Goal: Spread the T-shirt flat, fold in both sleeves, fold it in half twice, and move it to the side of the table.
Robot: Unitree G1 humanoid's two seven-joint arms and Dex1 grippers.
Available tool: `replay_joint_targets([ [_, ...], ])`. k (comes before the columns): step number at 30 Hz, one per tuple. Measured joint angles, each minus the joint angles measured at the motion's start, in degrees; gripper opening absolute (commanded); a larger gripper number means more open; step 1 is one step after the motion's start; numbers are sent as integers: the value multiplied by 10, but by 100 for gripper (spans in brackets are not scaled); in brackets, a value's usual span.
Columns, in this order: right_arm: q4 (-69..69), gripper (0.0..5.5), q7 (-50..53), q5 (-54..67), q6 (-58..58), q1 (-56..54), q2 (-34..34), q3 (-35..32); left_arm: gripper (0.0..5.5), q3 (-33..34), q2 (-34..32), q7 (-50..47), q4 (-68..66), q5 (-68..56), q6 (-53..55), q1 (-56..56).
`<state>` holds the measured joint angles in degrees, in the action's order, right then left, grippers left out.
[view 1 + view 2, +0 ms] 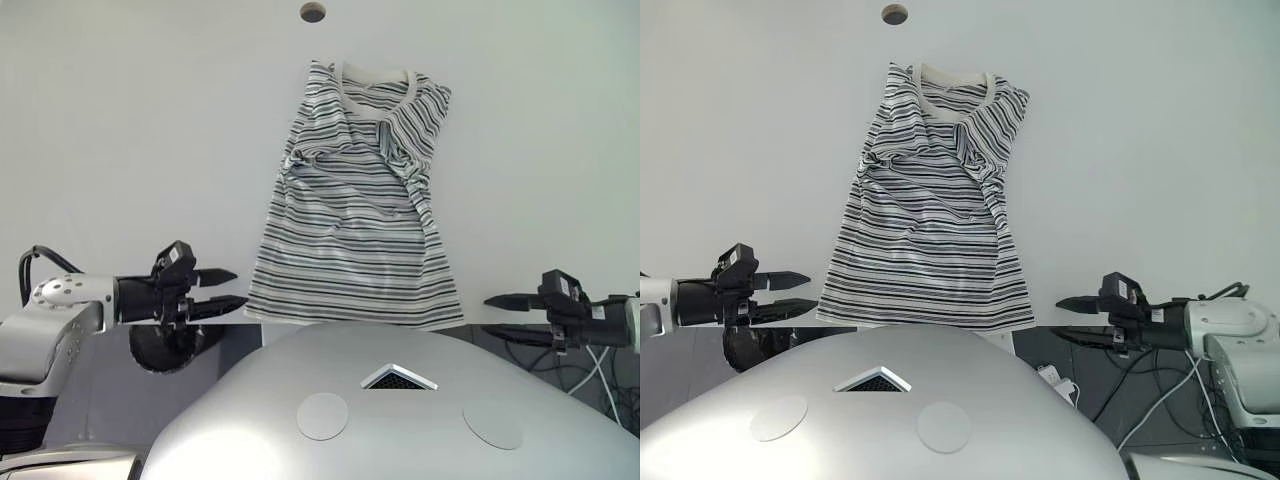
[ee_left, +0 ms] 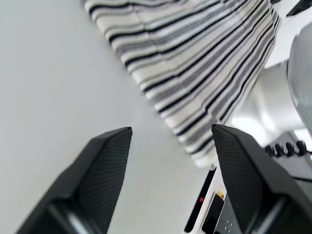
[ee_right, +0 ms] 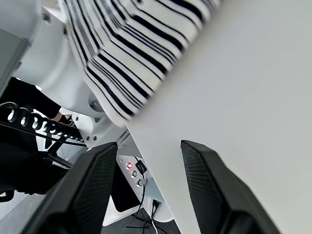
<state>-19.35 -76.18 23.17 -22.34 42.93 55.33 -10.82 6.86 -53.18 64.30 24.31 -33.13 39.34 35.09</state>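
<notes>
A black, grey and white striped T-shirt (image 1: 355, 215) lies on the white table (image 1: 130, 130), collar at the far side, hem at the near edge, both sleeves folded in over a wrinkled chest. My left gripper (image 1: 228, 290) hovers open at the near edge, just left of the hem's left corner (image 2: 204, 146). My right gripper (image 1: 1072, 316) stands open at the near edge, to the right of the hem's right corner (image 3: 114, 105), apart from the cloth. Both hold nothing.
A small round dark hole (image 1: 313, 12) is set in the table beyond the collar. Bare tabletop stretches to both sides of the shirt. Cables (image 1: 1160, 390) and equipment sit below the near edge on the right.
</notes>
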Motion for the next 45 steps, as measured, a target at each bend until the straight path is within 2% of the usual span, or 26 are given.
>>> replay_joint_targets([
  [16,-65,246,43,-4,-21,-29,-8,66,304,-78,-13,-23,63,-4,15,5],
  [20,-73,248,54,-8,-20,-32,-8,71,241,-103,-15,-26,66,-3,15,-4],
  [27,-82,113,67,-9,-16,-57,-14,103,113,-118,-11,-43,60,-6,28,-16],
  [34,-73,2,73,-20,-1,-68,-14,113,9,-121,-5,-54,47,-22,41,-21],
  [42,-72,0,85,-31,13,-77,-17,114,4,-114,-1,-61,50,-22,29,-22],
  [45,-84,0,96,-25,35,-89,-23,81,4,-68,5,-50,71,-45,1,-37],
])
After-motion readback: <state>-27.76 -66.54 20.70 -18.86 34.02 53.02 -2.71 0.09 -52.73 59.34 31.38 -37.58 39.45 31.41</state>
